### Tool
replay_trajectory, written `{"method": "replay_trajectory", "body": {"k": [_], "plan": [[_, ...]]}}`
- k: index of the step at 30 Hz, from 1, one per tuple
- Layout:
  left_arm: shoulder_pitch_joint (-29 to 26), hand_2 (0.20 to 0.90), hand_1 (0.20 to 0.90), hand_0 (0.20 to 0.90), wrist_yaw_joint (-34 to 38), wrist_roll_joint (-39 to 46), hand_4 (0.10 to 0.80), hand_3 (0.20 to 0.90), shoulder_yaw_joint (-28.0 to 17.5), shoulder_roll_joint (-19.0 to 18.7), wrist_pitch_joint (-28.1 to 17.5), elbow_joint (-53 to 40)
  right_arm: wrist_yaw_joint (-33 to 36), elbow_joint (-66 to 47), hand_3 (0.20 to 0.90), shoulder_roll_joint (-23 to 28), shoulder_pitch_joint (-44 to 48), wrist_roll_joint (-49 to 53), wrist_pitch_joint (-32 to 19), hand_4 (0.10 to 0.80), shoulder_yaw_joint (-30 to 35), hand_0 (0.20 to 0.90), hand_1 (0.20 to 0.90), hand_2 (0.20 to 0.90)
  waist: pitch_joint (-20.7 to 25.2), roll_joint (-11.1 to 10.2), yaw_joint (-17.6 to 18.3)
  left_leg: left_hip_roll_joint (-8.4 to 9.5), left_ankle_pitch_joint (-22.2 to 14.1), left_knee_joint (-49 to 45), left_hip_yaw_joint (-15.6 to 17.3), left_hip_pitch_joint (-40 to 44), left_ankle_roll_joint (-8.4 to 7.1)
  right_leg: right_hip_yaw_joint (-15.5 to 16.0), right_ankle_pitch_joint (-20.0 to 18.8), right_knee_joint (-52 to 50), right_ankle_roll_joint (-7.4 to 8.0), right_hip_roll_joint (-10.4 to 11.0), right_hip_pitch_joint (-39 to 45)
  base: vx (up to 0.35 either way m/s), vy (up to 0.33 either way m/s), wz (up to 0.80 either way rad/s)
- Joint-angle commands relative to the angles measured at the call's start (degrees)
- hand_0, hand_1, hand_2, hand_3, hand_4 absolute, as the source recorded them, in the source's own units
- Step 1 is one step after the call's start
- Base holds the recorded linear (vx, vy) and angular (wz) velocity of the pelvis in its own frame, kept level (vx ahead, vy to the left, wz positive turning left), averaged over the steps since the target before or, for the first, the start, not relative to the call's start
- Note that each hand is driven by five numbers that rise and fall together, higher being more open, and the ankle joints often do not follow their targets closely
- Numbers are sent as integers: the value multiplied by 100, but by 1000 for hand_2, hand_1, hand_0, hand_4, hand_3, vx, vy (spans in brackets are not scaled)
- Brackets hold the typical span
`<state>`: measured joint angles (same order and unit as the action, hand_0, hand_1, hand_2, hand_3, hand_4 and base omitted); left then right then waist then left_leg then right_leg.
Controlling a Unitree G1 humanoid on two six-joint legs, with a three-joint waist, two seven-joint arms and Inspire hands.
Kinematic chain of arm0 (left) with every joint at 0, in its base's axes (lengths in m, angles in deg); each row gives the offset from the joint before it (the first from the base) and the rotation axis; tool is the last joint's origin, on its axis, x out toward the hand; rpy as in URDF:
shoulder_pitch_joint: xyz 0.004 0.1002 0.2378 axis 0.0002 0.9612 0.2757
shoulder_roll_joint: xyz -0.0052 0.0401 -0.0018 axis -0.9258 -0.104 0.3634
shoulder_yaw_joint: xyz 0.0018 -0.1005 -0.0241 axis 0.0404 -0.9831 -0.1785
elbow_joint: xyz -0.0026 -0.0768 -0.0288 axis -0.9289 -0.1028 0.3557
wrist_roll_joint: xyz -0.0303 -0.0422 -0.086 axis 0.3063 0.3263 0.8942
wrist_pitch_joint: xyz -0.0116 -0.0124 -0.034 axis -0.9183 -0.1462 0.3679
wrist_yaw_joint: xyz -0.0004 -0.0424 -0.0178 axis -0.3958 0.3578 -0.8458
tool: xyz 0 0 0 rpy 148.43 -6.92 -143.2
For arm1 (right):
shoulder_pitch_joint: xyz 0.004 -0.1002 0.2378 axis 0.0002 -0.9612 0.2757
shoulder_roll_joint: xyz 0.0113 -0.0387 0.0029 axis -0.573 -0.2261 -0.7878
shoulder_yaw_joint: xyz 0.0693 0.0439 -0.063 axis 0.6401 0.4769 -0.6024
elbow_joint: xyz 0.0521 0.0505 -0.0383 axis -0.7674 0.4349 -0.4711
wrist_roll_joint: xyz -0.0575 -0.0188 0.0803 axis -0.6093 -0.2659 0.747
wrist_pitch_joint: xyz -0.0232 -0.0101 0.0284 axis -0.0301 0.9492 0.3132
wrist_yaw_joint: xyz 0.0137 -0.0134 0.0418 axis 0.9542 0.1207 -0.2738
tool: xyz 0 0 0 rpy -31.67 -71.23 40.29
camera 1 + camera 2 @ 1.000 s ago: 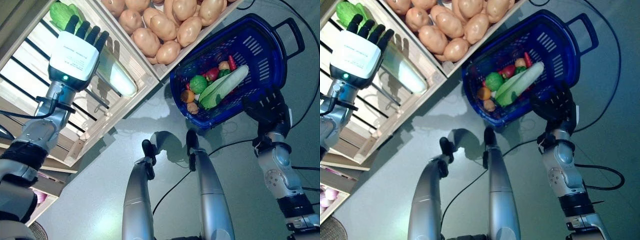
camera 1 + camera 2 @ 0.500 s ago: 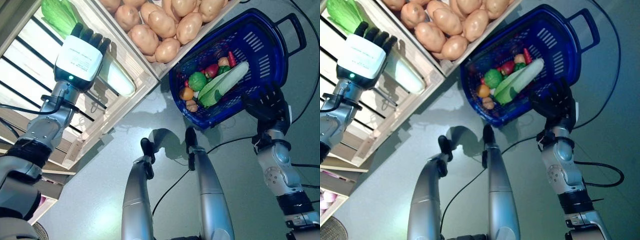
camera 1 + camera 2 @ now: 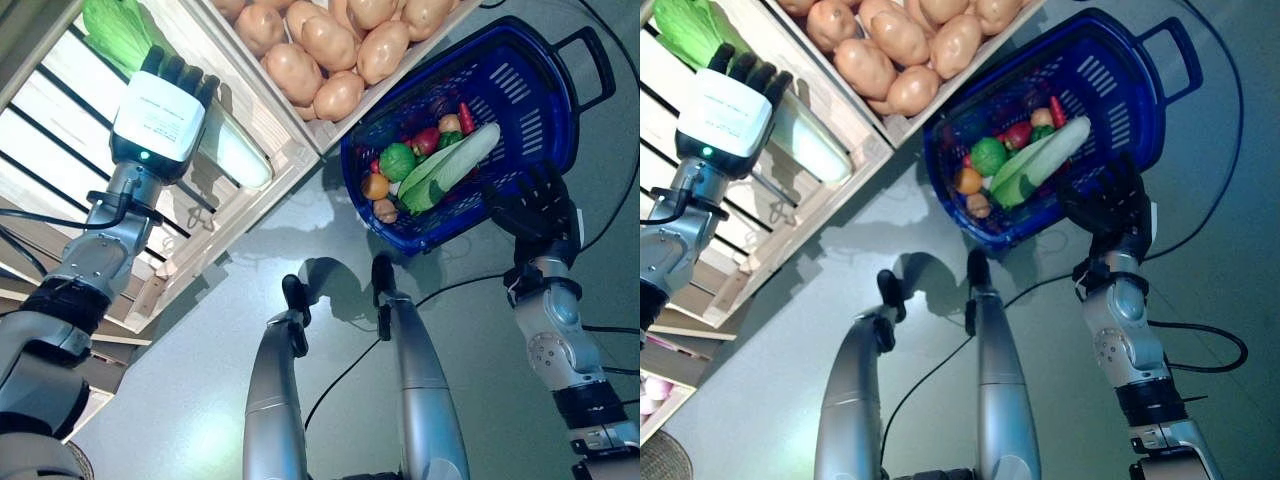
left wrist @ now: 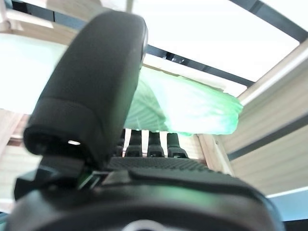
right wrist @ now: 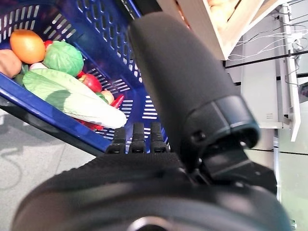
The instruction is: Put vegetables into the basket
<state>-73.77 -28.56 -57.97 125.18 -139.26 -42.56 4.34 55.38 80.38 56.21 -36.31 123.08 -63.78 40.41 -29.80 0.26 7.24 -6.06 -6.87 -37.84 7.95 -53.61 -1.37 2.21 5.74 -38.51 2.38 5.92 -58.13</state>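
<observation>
Left hand (image 3: pixel 158 110), seen from the head cameras, reaches toward 11 o'clock into a slatted wooden crate (image 3: pixel 205 235), its dark fingers laid over a long green-and-white cabbage (image 3: pixel 235 152) that lies just inside the crate's near rim; whether those fingers close on it cannot be told from here. The cabbage's leafy end fills the crate's far corner at 11 o'clock, and a neighbouring crate of potatoes (image 3: pixel 330 45) sits at 12 o'clock, its lower edge just beside the blue basket (image 3: pixel 560 120). At 2 o'clock, that basket holds a second cabbage (image 3: pixel 450 168), a green round vegetable (image 3: pixel 397 162), an orange one (image 3: pixel 375 186) and red peppers (image 3: pixel 465 117); open grey floor (image 3: pixel 200 370) spreads between crate and basket. Right hand (image 3: pixel 535 210) is at the basket's near rim at 3 o'clock, fingers spread. From the left wrist camera, the thumb (image 4: pixel 91 86) stands up in front of the pale green cabbage (image 4: pixel 187 106), the fingers (image 4: pixel 151 143) reaching towards it, with crate boards close on both sides. From the right wrist camera, the fingers (image 5: pixel 137 137) reach up to the basket's blue rim (image 5: pixel 57 120), the vegetables lying just past it.
</observation>
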Motion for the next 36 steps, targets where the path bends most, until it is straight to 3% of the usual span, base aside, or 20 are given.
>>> {"method": "replay_trajectory", "body": {"k": [1, 16, 26, 36], "plan": [[-380, 300, 300, 300, 169, 328, 400, 300, -397, -349, 380, -54, 115, -602, 900, 178, 115, -436, -391, 800, 386, 900, 900, 900, 1, -124, -42, 47, 30, 259, -53, 108, -148, 79, 14, -7, 215, 140, 398, 0, 0, 0], [-186, 300, 300, 300, 579, 720, 400, 300, -688, -318, 421, -82, 12, -614, 900, 125, 48, -389, -470, 800, 464, 900, 900, 900, 1, -147, -49, 46, 4, 244, -50, 247, -149, 99, 42, -11, 207, 134, 547, 0, 0, 0], [-56, 300, 300, 300, 1144, 900, 400, 300, -926, -383, 45, -330, -78, -685, 900, 26, -26, -462, -474, 800, 484, 900, 900, 900, 1, -162, -53, 59, 122, 519, -52, 669, -187, 119, -11, 256, 210, 85, 971, 0, 0, 0], [-7, 300, 300, 300, 988, 845, 400, 300, -1057, -500, -33, -489, -111, -764, 900, 40, -48, -418, -325, 800, 558, 900, 900, 900, 1, -151, -62, 57, 165, 597, -66, 755, -205, 148, -26, 355, 204, 110, 1089, 0, 0, 0]]}}
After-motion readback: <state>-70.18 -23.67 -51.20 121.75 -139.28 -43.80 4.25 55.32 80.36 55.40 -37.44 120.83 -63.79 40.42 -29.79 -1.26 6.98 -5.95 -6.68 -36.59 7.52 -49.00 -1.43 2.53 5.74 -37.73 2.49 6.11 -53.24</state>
